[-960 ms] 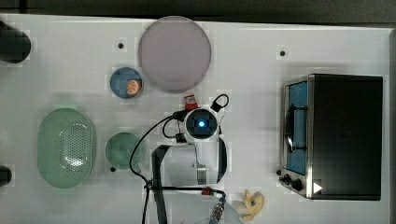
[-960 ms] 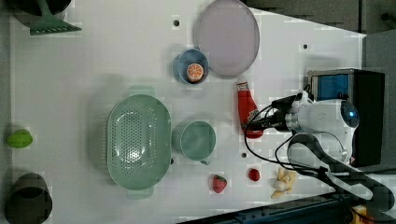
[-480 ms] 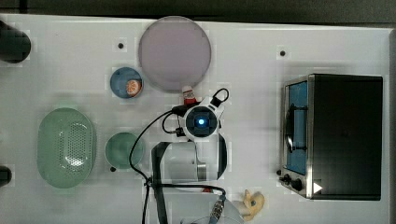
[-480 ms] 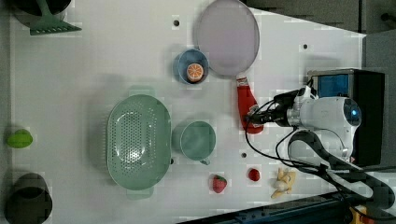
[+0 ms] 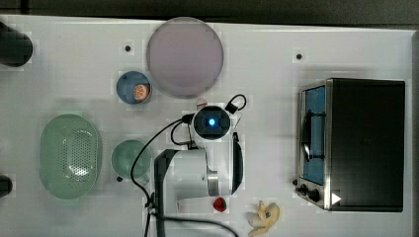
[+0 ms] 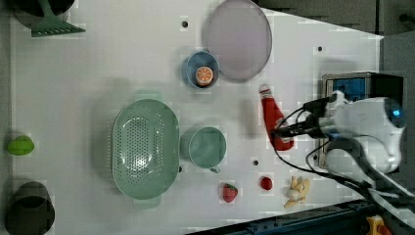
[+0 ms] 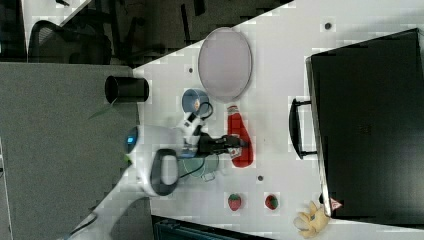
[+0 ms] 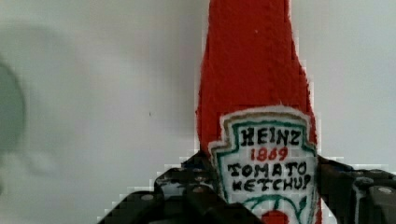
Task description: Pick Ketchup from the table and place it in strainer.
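Observation:
The Ketchup (image 6: 271, 115) is a red squeeze bottle with a white cap. My gripper (image 6: 281, 132) is shut on its wide lower body. In the wrist view the Ketchup (image 8: 252, 79) fills the middle, with a dark finger pressed against each side of its label. A soft shadow lies beside it on the table (image 6: 98, 88), so the bottle hangs a little above the surface. In the right view the Ketchup (image 7: 240, 135) sits at the gripper (image 7: 237, 145) tip. The pale green strainer (image 5: 69, 155) lies at the top view's left, beyond the green cup (image 5: 129, 158).
A grey-lilac plate (image 5: 185, 57) and a blue bowl (image 5: 133, 88) holding an orange piece lie near the bottle. A toaster oven (image 5: 360, 143) stands at the top view's right. Two strawberries (image 6: 230, 192) (image 6: 265, 183) and a banana (image 6: 296, 191) lie near the table edge.
The fingers have shut on the Ketchup. The bottle has since come up off the table, and its shadow has drawn apart from it.

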You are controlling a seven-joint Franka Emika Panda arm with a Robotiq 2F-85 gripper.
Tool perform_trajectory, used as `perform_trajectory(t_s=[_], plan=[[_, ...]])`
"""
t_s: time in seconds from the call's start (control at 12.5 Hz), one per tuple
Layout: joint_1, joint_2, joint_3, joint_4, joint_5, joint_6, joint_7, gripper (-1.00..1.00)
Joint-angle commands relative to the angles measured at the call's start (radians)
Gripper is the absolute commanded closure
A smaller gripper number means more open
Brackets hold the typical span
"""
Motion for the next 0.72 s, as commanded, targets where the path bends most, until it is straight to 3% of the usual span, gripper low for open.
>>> perform_trajectory(t_s=[0.08, 0.48, 0.72], plan=[[0.022, -0.171, 0.058, 0.107, 0.015, -0.159, 0.024, -0.25], [0.061, -0.244, 0.21, 0.215, 0.086, -0.326, 0.26, -0.25], [0.089, -0.227, 0.331, 0.227, 0.145, -0.317, 0.48, -0.25]])
